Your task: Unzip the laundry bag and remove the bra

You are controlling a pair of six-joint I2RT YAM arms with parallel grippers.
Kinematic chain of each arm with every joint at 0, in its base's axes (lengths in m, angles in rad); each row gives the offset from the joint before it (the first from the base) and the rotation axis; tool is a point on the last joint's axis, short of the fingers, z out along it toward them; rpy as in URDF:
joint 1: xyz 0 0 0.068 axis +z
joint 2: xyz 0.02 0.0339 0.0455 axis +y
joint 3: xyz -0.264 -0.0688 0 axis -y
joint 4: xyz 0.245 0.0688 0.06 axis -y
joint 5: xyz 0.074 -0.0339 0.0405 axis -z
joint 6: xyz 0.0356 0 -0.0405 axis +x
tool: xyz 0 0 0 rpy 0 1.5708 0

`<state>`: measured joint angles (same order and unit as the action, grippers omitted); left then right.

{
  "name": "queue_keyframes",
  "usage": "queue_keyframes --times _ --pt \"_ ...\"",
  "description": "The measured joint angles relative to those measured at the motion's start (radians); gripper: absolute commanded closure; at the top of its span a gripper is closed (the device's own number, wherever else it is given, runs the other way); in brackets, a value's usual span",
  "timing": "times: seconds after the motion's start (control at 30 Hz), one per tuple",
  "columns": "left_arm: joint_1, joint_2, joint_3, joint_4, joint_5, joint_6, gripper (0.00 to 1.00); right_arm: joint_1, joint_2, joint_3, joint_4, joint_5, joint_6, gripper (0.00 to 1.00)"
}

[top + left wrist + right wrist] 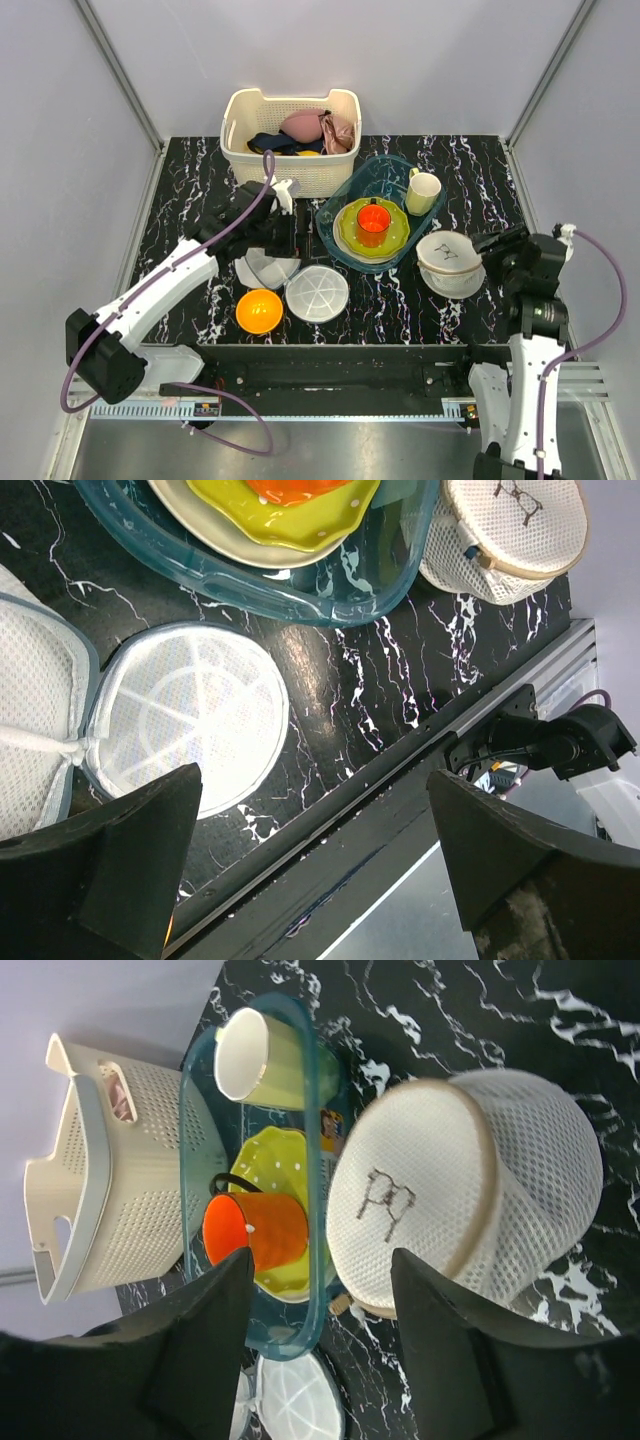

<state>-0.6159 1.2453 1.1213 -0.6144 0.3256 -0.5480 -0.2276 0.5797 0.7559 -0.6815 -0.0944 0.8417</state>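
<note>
The laundry bag [448,262], a round cream-white mesh case with a black glasses-like logo, sits zipped shut at the right of the table. It also shows in the right wrist view [440,1200] and the left wrist view [510,525]. My right gripper [495,245] [320,1270] is open and empty, just right of the bag, jaws facing it. My left gripper [292,232] [315,780] is open and empty, above the table's middle. A dark navy cloth [270,142] lies in the basket; I cannot tell if it is the bra.
A cream basket [300,172] at the back also holds a pink bra [303,125]. A blue clear tray [395,162] holds a yellow-green plate, an orange cup [373,222] and a cream mug [423,190]. Two white ribbed round halves [317,293] and an orange bowl [259,310] lie near the front.
</note>
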Motion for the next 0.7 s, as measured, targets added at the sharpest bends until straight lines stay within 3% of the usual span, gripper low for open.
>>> queue_keyframes --times 0.17,0.33,0.57,0.7 --pt "0.0 0.014 0.01 0.008 -0.002 0.0 0.01 0.047 0.126 0.11 0.0 0.008 -0.109 0.41" --pt "0.0 0.02 0.01 0.009 -0.004 0.0 0.01 0.194 0.166 0.121 -0.057 0.065 -0.145 0.38" --pt "-0.027 0.085 0.011 0.027 0.005 -0.003 0.01 0.367 0.19 0.084 -0.142 0.173 -0.077 0.25" --pt "-0.053 0.111 0.013 0.033 0.005 -0.003 0.01 0.388 0.183 0.051 -0.159 0.229 -0.029 0.2"
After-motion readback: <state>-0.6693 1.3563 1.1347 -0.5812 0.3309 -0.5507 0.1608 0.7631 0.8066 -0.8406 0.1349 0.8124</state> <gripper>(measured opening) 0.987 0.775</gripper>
